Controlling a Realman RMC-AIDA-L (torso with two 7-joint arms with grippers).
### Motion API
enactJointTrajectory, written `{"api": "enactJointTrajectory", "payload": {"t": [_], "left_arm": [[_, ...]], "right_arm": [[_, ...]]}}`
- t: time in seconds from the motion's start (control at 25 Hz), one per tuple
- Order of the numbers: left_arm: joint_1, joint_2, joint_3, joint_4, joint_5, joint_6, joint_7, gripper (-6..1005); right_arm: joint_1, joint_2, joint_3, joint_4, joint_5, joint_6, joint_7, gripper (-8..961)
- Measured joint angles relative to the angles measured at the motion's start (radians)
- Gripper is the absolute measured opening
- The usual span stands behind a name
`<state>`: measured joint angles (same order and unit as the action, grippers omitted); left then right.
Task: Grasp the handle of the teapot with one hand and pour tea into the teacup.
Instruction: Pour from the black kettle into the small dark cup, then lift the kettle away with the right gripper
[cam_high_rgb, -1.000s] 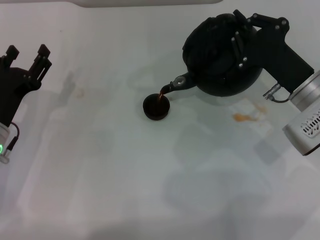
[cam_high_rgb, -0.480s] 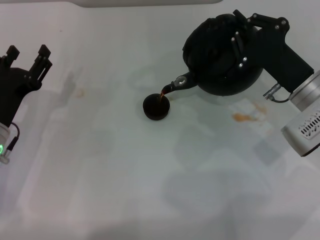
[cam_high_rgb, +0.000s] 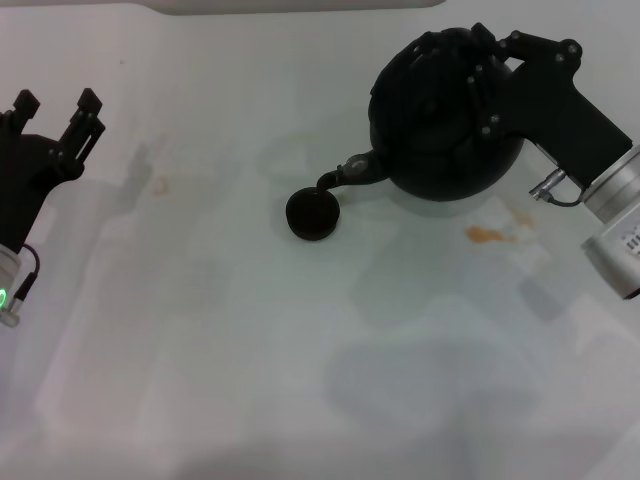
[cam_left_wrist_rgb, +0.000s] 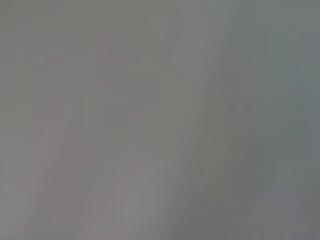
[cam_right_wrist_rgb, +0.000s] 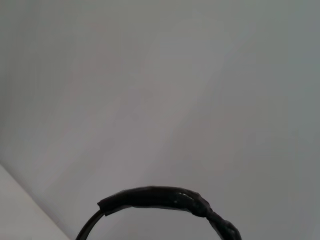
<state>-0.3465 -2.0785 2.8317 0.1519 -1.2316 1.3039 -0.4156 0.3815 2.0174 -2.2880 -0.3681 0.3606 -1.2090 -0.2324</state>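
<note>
The round matte-black teapot (cam_high_rgb: 440, 120) hangs tilted above the white table at the upper right, its short spout (cam_high_rgb: 345, 177) just right of and above the teacup. My right gripper (cam_high_rgb: 485, 75) is shut on the handle, which is mostly hidden behind the fingers in the head view; a part of the black handle (cam_right_wrist_rgb: 160, 197) shows in the right wrist view. The tiny black teacup (cam_high_rgb: 312, 213) stands on the table at the centre. No stream of tea shows now. My left gripper (cam_high_rgb: 55, 105) is open and empty at the far left.
Amber drops of tea (cam_high_rgb: 485, 235) lie on the white table (cam_high_rgb: 300, 380) in front of the teapot, and a faint stain (cam_high_rgb: 160, 185) sits at the left. A white edge (cam_high_rgb: 300, 5) runs along the back.
The teapot has tipped back; the thin stream of tea from spout to cup has stopped. The left arm has not moved.
</note>
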Motion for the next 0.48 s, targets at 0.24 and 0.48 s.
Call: {"api": "enactJointTrajectory", "payload": {"t": [0.24,0.48], "left_arm": [[0.0,0.0,0.0,0.0,0.0,0.0,0.0,820],[0.003,-0.001,0.002,0.0,-0.002,0.0,0.001,821]], "right_arm": [[0.001,0.0,0.001,0.003,0.008,0.022,0.134,117],[-0.001,-0.004,0.001,0.002,0.048,0.003,0.314,117]]}}
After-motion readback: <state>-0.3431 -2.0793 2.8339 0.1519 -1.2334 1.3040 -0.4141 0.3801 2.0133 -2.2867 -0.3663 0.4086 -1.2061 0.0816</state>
